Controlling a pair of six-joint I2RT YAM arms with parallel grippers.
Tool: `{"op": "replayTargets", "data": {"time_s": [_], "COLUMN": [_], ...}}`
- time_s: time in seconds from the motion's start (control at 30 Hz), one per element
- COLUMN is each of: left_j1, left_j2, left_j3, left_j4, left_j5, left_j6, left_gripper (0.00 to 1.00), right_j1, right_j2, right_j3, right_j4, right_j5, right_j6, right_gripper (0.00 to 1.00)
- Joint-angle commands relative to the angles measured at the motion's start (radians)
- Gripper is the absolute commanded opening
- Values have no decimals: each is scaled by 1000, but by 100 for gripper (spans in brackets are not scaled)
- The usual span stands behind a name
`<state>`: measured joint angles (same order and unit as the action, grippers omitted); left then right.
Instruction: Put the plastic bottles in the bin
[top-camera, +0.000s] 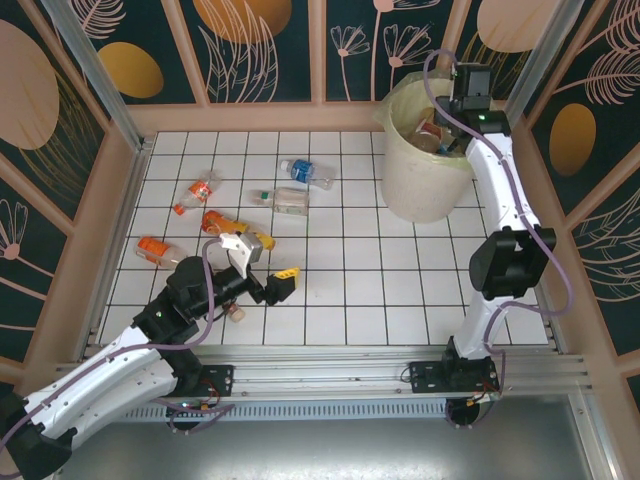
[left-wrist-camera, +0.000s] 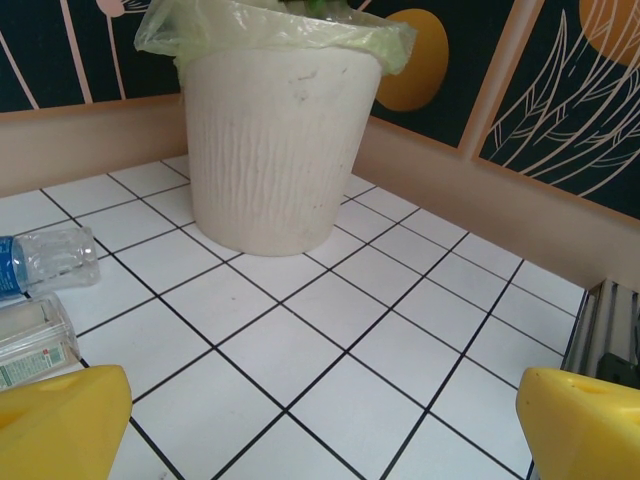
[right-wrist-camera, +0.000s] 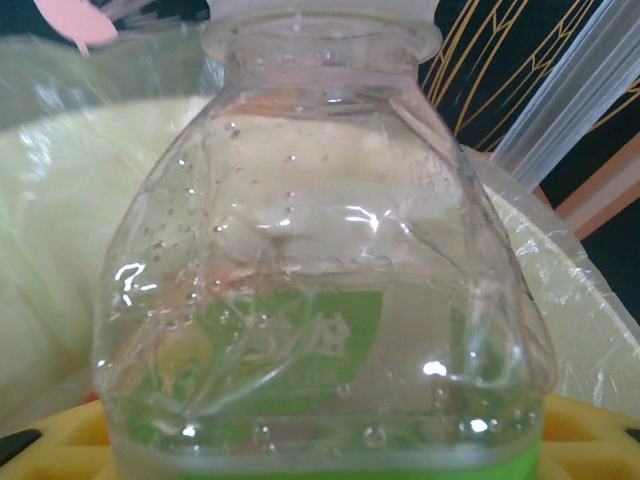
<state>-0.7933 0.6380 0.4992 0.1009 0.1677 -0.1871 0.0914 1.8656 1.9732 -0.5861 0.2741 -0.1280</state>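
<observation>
My right gripper hangs over the open bin, a cream bucket lined with a pale green bag. It is shut on a clear bottle with a green label, held between the yellow fingers above the bag. Several bottles lie on the tiles at the left: a blue-labelled one, a clear one and orange ones. My left gripper stands open and holds nothing, high over the tiles, its yellow fingers facing the bin.
The tiled floor is walled by wooden panels on the left, back and right. A metal rail runs along the near edge. In the left wrist view, the blue-labelled bottle and the clear bottle lie at the left edge.
</observation>
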Motion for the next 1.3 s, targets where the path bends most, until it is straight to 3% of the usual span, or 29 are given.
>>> {"op": "replayTargets", "data": {"time_s": [0.0,0.13,0.37,0.47,0.67,1.03,1.27], "left_j1": [-6,-6,-6,-6,-6,-6,-6], "left_j2": [6,8,8,1,-4,71,192], "left_j3": [25,21,27,28,43,200,364], "left_j4": [6,5,-4,-11,-32,-253,-537], "left_j5": [-12,-2,-3,-14,-54,-289,-482], "left_j6": [18,18,17,12,-14,-217,-259], "left_gripper": [99,99,99,99,99,99,99], "right_j1": [4,10,34,31,37,171,296], "right_j2": [9,-7,-46,-52,-114,-544,-738], "right_j3": [-37,-79,-108,-58,-12,-505,-754], "right_j4": [-23,-8,52,31,-16,204,258], "right_j5": [72,86,102,62,-81,-255,-523], "right_j6": [-105,-120,-90,-49,101,273,312], "right_gripper": [60,62,83,91,92,92,92]}}
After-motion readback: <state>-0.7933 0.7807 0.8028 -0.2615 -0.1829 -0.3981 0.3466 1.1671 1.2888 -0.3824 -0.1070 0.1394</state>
